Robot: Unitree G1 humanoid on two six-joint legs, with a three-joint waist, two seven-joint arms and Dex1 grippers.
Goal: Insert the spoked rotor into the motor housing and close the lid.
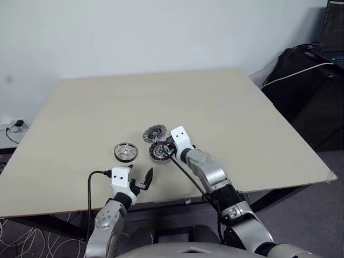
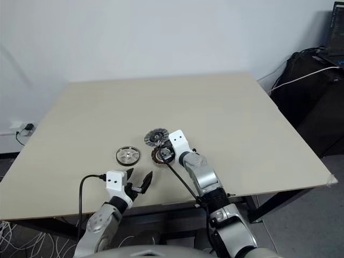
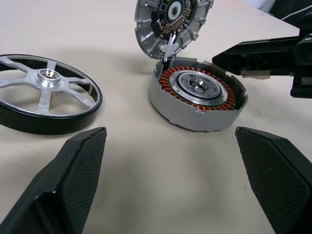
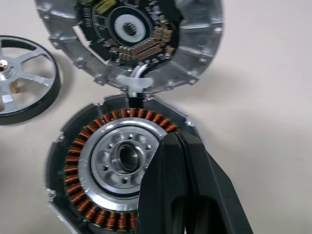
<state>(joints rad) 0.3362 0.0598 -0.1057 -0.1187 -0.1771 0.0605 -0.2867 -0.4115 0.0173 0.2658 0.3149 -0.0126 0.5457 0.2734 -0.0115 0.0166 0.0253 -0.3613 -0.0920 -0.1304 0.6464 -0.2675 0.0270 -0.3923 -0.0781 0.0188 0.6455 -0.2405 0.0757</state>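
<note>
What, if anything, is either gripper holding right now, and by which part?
Nothing. The left gripper is open over bare table, short of the spoked rotor. The right gripper is shut with nothing between its fingers, above the motor housing.

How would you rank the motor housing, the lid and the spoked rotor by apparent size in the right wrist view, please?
1. motor housing, closest
2. lid, close second and cropped, so unsure
3. spoked rotor, cropped at the edge

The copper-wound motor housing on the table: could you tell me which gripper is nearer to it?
Right. The right gripper, shut, hangs over the motor housing at its rim. The left gripper, open, hovers near the table's front edge, apart from it.
</note>
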